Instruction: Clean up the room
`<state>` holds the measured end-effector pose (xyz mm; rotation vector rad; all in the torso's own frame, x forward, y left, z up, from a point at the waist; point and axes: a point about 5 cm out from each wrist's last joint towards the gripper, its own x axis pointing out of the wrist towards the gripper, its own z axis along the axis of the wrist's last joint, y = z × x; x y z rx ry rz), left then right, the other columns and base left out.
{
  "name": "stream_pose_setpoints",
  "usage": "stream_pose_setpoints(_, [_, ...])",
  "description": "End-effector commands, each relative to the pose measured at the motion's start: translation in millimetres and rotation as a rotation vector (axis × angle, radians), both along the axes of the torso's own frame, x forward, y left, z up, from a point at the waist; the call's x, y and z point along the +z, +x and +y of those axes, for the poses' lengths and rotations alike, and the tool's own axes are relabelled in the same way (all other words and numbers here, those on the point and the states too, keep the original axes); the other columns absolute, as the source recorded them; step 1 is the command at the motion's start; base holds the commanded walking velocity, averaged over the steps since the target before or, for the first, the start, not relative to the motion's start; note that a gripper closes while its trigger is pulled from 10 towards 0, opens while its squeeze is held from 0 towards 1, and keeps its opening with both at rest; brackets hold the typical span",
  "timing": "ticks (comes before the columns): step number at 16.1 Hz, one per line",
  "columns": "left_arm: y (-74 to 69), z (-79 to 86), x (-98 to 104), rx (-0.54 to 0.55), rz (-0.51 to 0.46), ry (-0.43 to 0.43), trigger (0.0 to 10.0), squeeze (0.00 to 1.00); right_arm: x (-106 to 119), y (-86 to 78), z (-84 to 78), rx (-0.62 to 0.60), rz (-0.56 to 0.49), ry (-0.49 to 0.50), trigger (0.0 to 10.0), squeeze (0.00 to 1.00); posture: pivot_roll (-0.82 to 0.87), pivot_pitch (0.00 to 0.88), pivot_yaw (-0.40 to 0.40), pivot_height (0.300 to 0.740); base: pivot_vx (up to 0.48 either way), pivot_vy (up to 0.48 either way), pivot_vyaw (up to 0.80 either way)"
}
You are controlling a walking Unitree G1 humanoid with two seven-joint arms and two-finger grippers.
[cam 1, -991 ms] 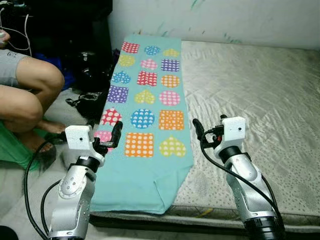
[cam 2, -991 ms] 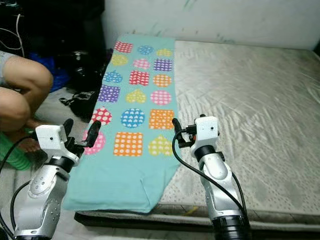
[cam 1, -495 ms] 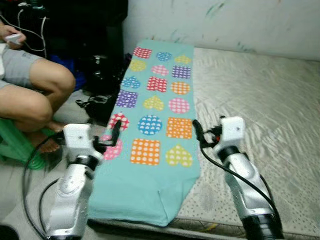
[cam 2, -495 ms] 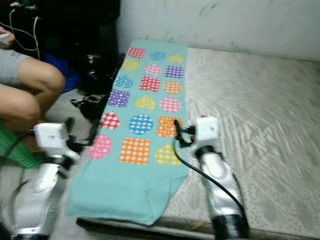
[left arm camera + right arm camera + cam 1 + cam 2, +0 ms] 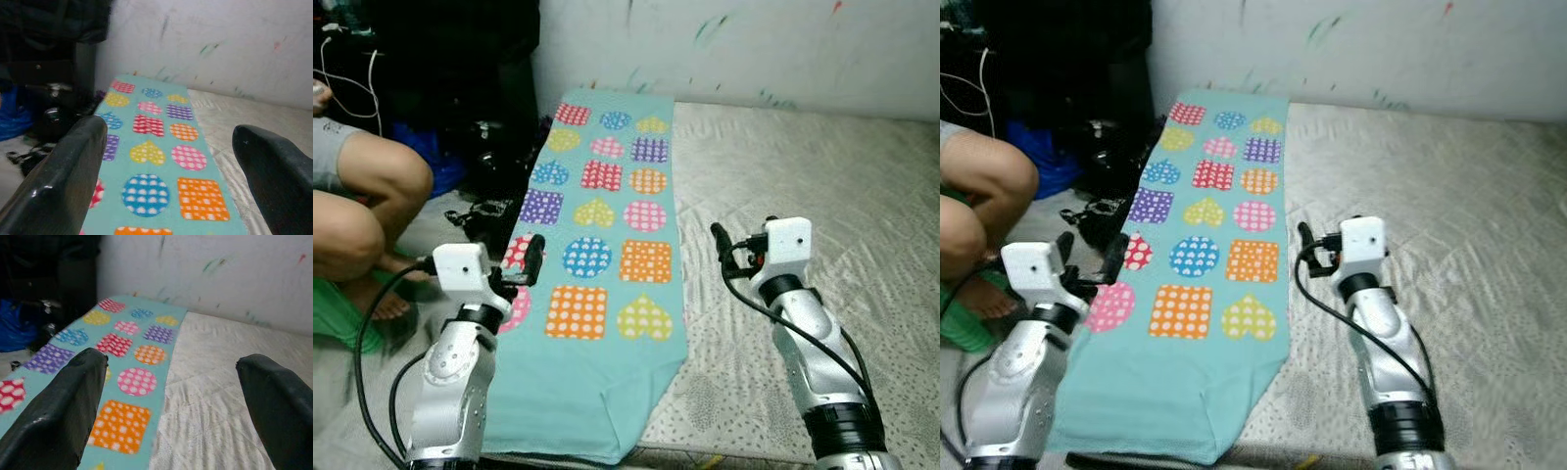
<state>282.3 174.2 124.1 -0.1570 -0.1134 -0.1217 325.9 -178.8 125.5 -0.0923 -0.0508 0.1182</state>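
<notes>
A long teal blanket (image 5: 602, 245) printed with dotted hearts, circles and squares lies flat along the left side of a grey mattress (image 5: 822, 186). Its near end hangs over the mattress edge. My left gripper (image 5: 1092, 247) hovers open over the blanket's left edge with nothing between its fingers. Past the open left gripper (image 5: 168, 128) in the left wrist view, the blanket runs towards the wall. My right gripper (image 5: 171, 360) is open and empty above the bare mattress, just right of the blanket's right edge. One right finger (image 5: 718, 237) points towards the wall.
A person sits at the left, with bare knees (image 5: 372, 186) close to my left arm. Dark bags and cables (image 5: 489, 162) lie on the floor between the person and the mattress. A white paint-marked wall (image 5: 754, 44) closes the far side.
The whole view has swung and tilted, so the camera has moved. Both grippers stay open and empty in front of me, and the blanket lies as before.
</notes>
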Motion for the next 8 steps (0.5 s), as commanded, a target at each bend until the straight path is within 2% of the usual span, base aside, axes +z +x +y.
stream_pose_setpoints(1, [1.2,-2.5,-0.4,-0.010,0.007,0.007,10.0,0.00,-0.2,0.0,-5.5,-0.018,-0.003,0.000,10.0,0.00,-0.05,0.092,-0.015,0.740,0.000,0.000,-0.80])
stream_pose_setpoints(2, [1.1,-2.5,-0.5,-0.010,0.008,0.006,10.0,0.00,-0.7,-0.1,-5.2,-0.017,-0.003,0.000,10.0,0.00,-0.05,0.092,-0.015,0.740,0.000,0.000,-0.80])
stream_pose_setpoints(3, [1.2,-2.4,-0.5,-0.011,0.009,0.005,10.0,0.00,-1.0,-0.3,-4.3,-0.015,-0.005,-0.001,10.0,0.00,-0.05,0.092,-0.015,0.740,0.000,0.349,-0.80])
stream_pose_setpoints(8, [1.4,-2.8,-1.0,-0.014,0.013,0.002,10.0,0.00,-2.4,0.0,-3.7,-0.009,-0.004,-0.004,10.0,0.00,-0.05,0.092,-0.015,0.740,0.000,0.461,-0.61])
